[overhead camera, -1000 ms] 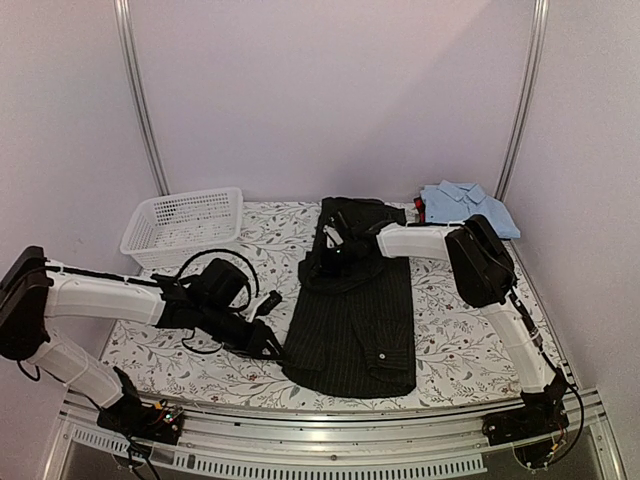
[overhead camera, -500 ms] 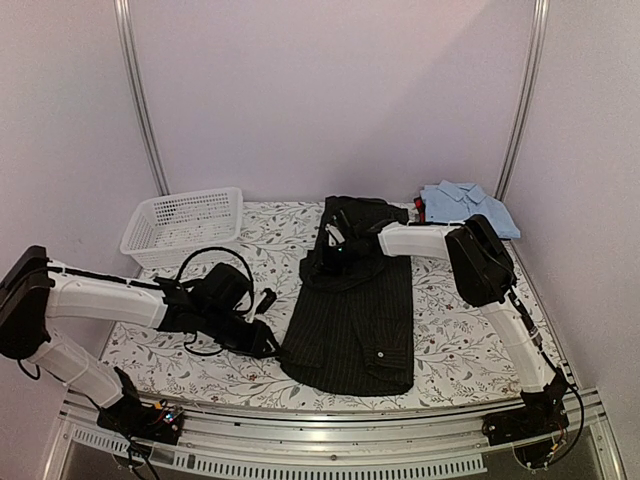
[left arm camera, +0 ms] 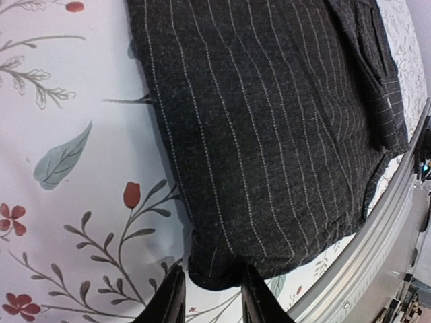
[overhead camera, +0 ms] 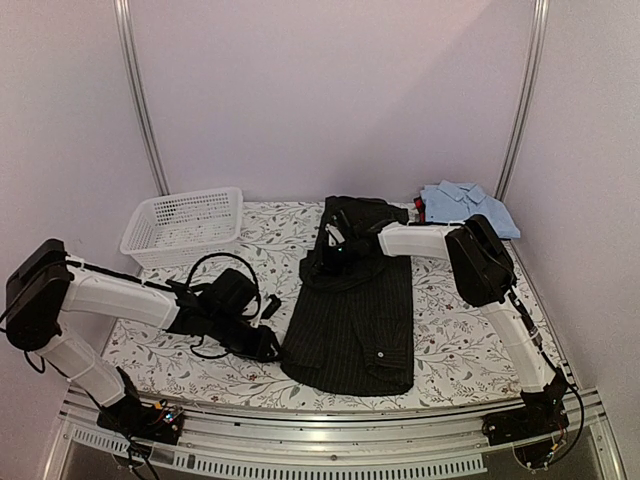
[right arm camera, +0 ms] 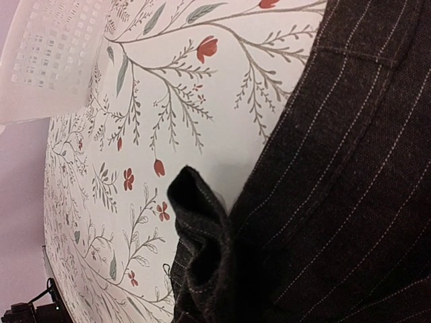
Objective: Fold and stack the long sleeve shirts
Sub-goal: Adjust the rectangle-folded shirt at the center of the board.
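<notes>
We judge the black pinstriped button-up cloth shirt point(overhead camera: 355, 315), lying mid flower-printed table point(overhead camera: 450, 340), soft and limp, so the left gripper point(left arm camera: 213, 282), still open, is closing on its near-left corner and the right gripper point(overhead camera: 335, 262), pressed together, nips its far-left edge.

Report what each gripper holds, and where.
Left gripper holds nothing yet, closing on the black pinstriped shirt at its near left corner; right gripper pinches a bunched fold on its left edge.
</notes>
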Tool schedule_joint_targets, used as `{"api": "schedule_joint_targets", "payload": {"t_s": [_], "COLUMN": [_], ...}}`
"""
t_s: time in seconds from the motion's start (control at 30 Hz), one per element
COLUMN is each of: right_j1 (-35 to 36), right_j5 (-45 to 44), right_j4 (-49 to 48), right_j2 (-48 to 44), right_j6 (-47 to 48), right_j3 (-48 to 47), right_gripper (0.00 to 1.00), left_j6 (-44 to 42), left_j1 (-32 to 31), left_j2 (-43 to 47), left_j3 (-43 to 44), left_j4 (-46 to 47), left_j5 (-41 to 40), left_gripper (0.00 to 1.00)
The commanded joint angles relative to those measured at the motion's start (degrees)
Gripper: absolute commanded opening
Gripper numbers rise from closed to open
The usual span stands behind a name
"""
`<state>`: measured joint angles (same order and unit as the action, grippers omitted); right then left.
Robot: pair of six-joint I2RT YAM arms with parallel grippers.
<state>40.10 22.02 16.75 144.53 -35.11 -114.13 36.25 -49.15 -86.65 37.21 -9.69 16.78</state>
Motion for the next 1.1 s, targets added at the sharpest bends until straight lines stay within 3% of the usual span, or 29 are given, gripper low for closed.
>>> {"api": "schedule_joint_targets", "payload": {"t_s": [0.0,0.33,0.6,0.77,0.9,1.07], "right_j1": [0.0,-0.1,-0.3,-0.3,-0.3,-0.2], "right_j5": [0.7,0.7,1.0,1.2,1.8,2.6], "right_j4": [0.4,0.4,0.4,0.3,0.4,1.3], "right_j2": [1.4,1.8,2.0,1.9,0.5,-3.8], "right_j6": [0.3,0.6,0.7,0.7,0.8,2.2], "right_j3": [-1.2,-1.3,-1.4,-1.7,-2.0,-1.9], "right_gripper": [0.00,0.00,0.00,0.00,0.00,0.00], "left_j6": [-0.1,2.6,6.9,6.8,6.2,4.7], "left_j1": [-1.0,-3.0,-5.4,-5.4,-5.2,-3.2], "left_j2": [-0.9,1.3,4.6,1.9,1.8,2.7], "left_j3": [-0.8,1.0,0.3,0.1,3.2,8.6], "left_j4": [3.8,-1.0,-7.5,-7.5,-9.1,-13.5], "left_j5": [1.7,3.4,6.4,6.0,4.0,0.9], "left_gripper": [0.27,0.02,0.00,0.09,0.29,0.35]}}
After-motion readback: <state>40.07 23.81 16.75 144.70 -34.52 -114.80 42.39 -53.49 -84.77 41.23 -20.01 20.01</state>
